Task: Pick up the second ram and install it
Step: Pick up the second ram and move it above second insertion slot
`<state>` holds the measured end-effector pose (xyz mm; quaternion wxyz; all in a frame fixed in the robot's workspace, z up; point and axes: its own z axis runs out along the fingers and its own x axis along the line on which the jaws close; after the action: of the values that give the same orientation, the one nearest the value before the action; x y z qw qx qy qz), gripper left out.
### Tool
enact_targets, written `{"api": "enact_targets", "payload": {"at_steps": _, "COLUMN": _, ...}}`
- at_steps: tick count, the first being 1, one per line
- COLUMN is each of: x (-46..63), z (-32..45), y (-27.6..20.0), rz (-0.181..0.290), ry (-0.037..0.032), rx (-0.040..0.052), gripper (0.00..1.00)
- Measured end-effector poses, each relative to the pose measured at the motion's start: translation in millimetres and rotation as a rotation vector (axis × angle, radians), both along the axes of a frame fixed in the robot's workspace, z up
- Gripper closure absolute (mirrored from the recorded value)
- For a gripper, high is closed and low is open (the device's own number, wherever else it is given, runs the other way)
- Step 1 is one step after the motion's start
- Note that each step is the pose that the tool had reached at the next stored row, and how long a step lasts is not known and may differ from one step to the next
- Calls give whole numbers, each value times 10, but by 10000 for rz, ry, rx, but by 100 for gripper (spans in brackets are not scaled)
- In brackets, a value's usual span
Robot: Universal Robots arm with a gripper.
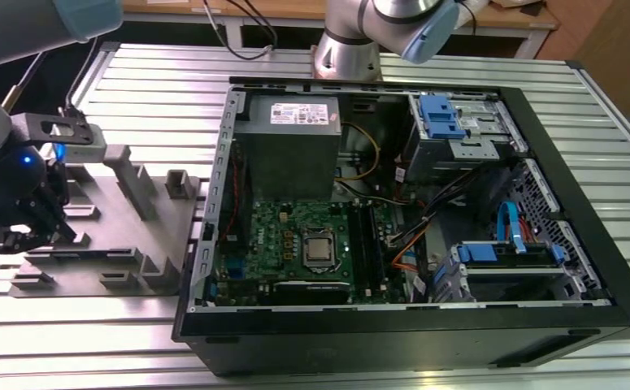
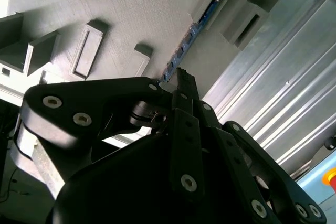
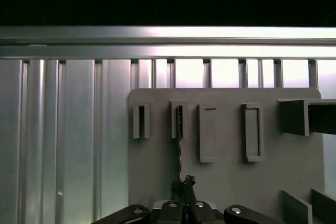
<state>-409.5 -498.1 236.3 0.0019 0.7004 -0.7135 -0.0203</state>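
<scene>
The gripper (image 2: 180, 75) is seen low over a grey fixture plate (image 1: 130, 248) at the exterior view's left, well apart from the open computer case (image 1: 602, 268); both the plate and the case are laid on a ribbed metal table (image 1: 162, 69); in the second wrist view the black fingers (image 2: 184, 109) are drawn together to a narrow tip, and they appear to be shut just by the near end of the second ram (image 2: 185, 41), though that end is partly hidden by the linkage; the second ram is presented edge-on as a thin dark blue strip standing on its long edge on the fixture plate, with its far end seated in a slotted holder (image 2: 212, 1); in the first wrist view the second ram (image 3: 179, 140) is shown as a dark line running from the gripper (image 3: 184, 183) into one holder of a row raised from the plate; another slotted holder (image 3: 140, 121) is placed just beside that one, and two rectangular blocks (image 3: 208, 132) are set further along the same row; inside the case a green motherboard (image 1: 282, 236) is laid flat, with a grey power supply (image 1: 293, 154) just beside it and blue drive brackets (image 1: 436, 114) toward the exterior view's right; the arm's pale joints (image 1: 385, 24) are seen beyond the case at the far edge of the table
</scene>
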Motion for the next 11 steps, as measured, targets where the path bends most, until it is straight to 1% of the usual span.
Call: {"api": "enact_targets", "payload": {"at_steps": 11, "x": -17, "z": -99, "y": 0, "rz": 50, "ry": -1, "rx": -1, "gripper": 93}}
